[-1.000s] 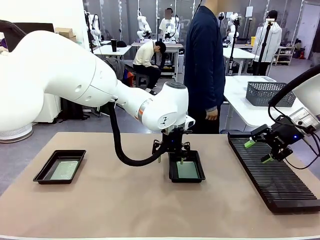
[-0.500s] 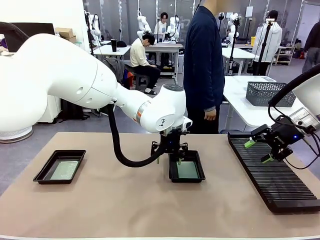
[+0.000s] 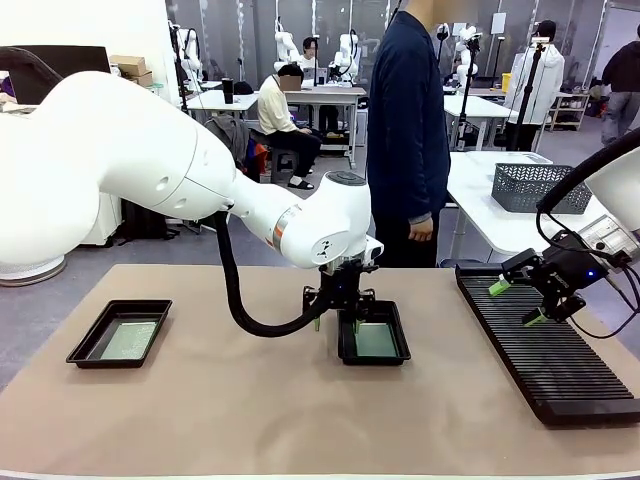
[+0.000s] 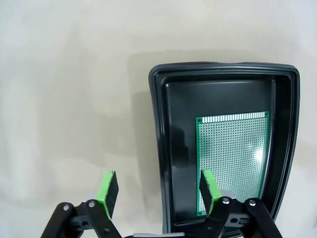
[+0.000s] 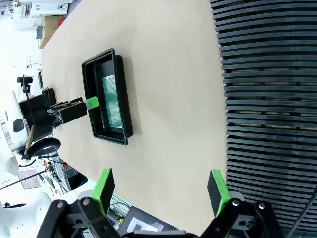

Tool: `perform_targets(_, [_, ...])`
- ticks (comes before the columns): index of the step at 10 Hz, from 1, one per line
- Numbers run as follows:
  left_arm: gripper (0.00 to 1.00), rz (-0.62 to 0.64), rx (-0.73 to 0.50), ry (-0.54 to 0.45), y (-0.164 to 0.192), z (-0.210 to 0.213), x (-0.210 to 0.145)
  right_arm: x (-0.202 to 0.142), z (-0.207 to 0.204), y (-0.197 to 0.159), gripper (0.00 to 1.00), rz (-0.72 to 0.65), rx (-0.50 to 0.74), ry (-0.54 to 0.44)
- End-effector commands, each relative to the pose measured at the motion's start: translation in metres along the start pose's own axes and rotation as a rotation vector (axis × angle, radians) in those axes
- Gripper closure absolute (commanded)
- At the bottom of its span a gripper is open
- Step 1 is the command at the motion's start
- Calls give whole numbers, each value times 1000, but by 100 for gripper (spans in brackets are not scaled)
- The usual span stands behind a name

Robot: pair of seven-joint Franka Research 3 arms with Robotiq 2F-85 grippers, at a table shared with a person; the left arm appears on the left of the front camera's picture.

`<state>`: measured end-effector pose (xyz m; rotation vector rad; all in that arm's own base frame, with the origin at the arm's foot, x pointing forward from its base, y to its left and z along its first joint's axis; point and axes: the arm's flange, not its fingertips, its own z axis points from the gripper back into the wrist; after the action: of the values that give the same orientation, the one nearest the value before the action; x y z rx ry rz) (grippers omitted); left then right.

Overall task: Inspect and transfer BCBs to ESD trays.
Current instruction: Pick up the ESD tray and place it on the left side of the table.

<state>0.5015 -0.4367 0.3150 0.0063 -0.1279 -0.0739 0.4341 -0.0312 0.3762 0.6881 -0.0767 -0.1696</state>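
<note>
Green board (image 4: 232, 158) lies in the middle tray (image 4: 159, 148); left gripper (image 4: 157, 191) gapes empty astride its rim. Right gripper (image 5: 161, 191) hangs apart over the rack (image 5: 267, 99); we judge gripping the tray's rim comes next.

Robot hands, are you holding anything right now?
No. The left gripper is open over the middle tray's rim, board lying inside. The right gripper is open too.
</note>
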Motion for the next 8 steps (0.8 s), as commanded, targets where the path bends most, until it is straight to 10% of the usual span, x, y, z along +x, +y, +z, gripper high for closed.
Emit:
perform_targets(1, [20, 34, -7, -7, 1, -4, -1, 0, 1, 2, 0, -18, -12, -8])
perform_targets(8, [52, 44, -18, -4, 1, -4, 3, 0, 1, 2, 0, -18, -12, -8])
